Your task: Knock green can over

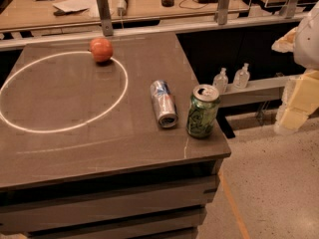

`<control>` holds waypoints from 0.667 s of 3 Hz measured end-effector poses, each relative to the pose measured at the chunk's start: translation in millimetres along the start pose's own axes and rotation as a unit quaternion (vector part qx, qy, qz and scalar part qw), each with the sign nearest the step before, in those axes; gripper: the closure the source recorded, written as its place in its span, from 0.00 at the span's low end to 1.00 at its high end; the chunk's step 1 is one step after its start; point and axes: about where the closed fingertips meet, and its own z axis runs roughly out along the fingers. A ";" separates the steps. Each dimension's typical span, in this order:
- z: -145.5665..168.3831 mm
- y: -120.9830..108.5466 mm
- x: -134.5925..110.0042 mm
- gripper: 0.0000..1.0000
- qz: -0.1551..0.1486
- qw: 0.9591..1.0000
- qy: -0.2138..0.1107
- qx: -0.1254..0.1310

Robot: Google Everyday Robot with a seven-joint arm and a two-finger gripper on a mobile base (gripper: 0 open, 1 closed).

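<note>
I am looking through the single camera from above and in front of the dark grey slab-topped table, angling down and facing across it toward the light wooden desk behind. I am sitting fairly near; the pale yellowish gripper is showing at the right edge.

Gripper at rt edge: pale-yellow blocky segments, white rounded arm shell above.
</note>
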 end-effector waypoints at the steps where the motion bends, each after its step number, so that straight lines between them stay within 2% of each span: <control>1: 0.3 0.1 -0.5 0.00 0.000 1.000 -0.004 -0.002; 2: 4.2 1.2 -5.6 0.00 -0.002 0.998 -0.049 -0.025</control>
